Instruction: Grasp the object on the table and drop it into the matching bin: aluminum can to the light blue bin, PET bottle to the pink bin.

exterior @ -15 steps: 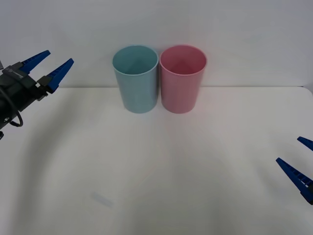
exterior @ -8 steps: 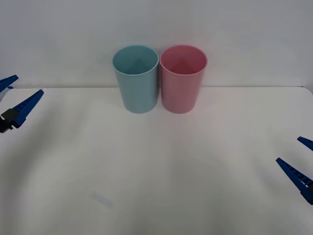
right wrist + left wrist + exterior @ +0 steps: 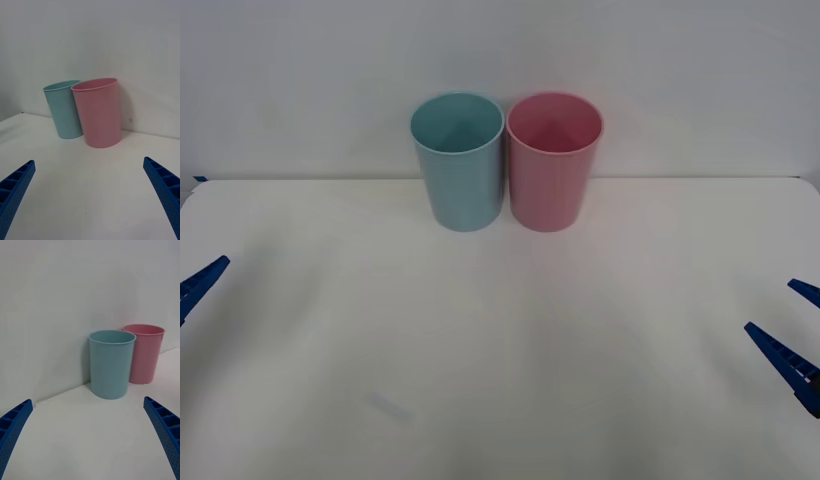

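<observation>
Both bins are placed together at the back of the surface point(image 3: 500, 400): light blue bin point(image 3: 458, 160), pink bin point(image 3: 554, 160). No can is seen. Left hand point(image 3: 90, 435) and right hand point(image 3: 90, 195) are spread wide and hold nothing. A can is judged light, easily dented; its sides should be taken.

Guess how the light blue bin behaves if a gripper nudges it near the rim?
The light blue bin is tall and tapers toward its base, so a high nudge would likely tip it rather than slide it. It stands beside the pink bin, perhaps touching, which may brace it. It looks like thin plastic, probably light.
</observation>
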Available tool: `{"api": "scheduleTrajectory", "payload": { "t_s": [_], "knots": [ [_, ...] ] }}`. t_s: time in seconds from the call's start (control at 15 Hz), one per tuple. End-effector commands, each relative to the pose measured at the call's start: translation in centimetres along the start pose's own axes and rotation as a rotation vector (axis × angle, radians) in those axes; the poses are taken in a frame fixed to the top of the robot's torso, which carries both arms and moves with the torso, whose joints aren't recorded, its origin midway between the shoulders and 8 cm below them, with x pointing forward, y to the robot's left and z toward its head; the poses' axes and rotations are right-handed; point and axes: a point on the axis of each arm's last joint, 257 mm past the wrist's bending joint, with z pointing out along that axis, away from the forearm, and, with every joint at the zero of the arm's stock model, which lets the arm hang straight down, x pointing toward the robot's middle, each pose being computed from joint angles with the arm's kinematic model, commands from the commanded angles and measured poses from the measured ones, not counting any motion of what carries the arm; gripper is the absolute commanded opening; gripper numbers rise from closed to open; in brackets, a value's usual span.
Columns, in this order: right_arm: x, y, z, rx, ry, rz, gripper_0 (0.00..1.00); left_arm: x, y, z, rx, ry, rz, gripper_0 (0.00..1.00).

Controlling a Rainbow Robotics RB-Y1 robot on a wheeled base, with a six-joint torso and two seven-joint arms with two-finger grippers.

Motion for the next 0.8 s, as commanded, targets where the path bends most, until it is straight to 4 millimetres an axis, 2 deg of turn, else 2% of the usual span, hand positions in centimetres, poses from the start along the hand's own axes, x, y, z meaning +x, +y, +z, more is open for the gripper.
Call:
{"api": "scheduleTrajectory", "payload": {
  "t_s": [0.07,0.33,0.8],
  "knots": [
    [0.0,0.0,0.0,0.0,0.0,0.0,1.0,0.5,-0.5,-1.5,0.004,0.011,-0.018,1.0],
    [0.0,0.0,0.0,0.0,0.0,0.0,1.0,1.3,-1.4,-3.2,0.009,0.019,-0.052,1.0],
    [0.0,0.0,0.0,0.0,0.0,0.0,1.0,2.0,-1.9,-2.9,0.017,0.029,-0.08,1.0]
  ]
}}
